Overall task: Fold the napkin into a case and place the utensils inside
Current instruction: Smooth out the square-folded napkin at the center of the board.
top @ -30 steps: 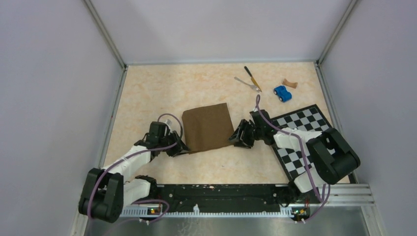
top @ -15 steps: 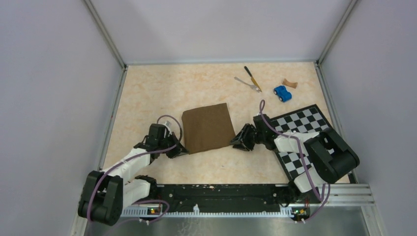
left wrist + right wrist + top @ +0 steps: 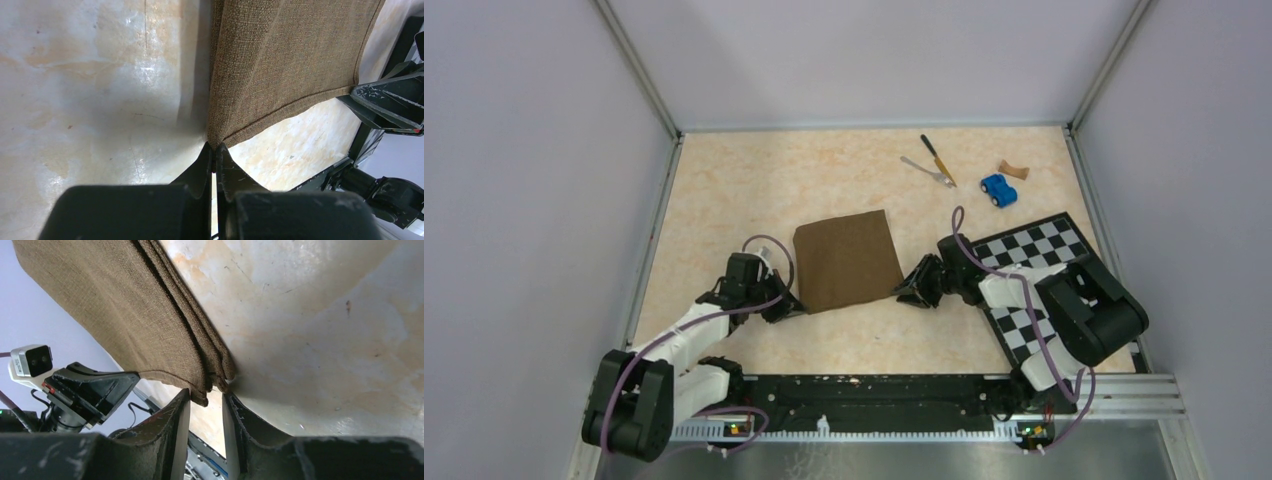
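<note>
- Left gripper [image 3: 215, 148] is seen pressed fully closed, having been narrowed within the last second at the near left corner of the napkin [image 3: 849, 258]. The corner touches the tips, but whether cloth is caught cannot be told.
- Right gripper [image 3: 206, 399] has been narrowed to a slim gap, with the near right corner at its mouth, not yet clamped.
- A two-handed lift of the near edge for another fold is judged to be in preparation.
- The napkin is seen as a dark brown, coarse-woven rectangle in stacked layers, laid flat mid-table [image 3: 744, 190]. The knife [image 3: 937, 158] and fork [image 3: 927, 171] are left close together at the far side.
</note>
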Available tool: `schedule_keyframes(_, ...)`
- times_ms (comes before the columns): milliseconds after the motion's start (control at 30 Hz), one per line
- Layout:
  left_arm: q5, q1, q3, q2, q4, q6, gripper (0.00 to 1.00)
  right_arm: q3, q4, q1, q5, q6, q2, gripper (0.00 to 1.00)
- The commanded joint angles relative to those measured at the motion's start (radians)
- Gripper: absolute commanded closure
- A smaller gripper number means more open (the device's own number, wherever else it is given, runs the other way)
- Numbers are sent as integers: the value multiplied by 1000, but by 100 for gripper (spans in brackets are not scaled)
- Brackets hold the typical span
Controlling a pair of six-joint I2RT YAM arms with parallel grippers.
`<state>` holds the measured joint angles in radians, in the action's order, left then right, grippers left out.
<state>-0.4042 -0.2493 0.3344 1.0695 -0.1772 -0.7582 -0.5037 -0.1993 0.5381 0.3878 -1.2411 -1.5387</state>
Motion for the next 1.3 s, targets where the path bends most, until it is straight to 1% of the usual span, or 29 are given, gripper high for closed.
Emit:
schedule_keyframes(0,-9,2,-8,-19,34,6,100,-26,-37,-7,-8,-41,-16,71)
schedule_keyframes(300,-14,1,-6,-37,30,8,100,-38,-19,1,-38,-109,-16,75)
schedule_keyframes(367,-17,2,-8,-42,29,10,100,-44,-2,2,-48,-130,-17,77)
schedule_keyframes(567,-20,1,-18,-49,32,14,100,-75,54,11,-77,-155,-20,78)
schedule_keyframes(767,-21,1,-25,-60,30,19,100,-96,93,13,-95,-165,-12,84)
schedule_keyframes(900,-24,1,-25,-63,30,24,100,-100,98,12,-99,-180,-24,86)
schedule_keyframes(1033,-24,1,-19,-66,23,30,100,-111,111,13,-95,-182,-34,85)
schedule_keyframes(1267,-22,1,-23,-81,18,32,100,-124,113,13,-89,-183,-43,79)
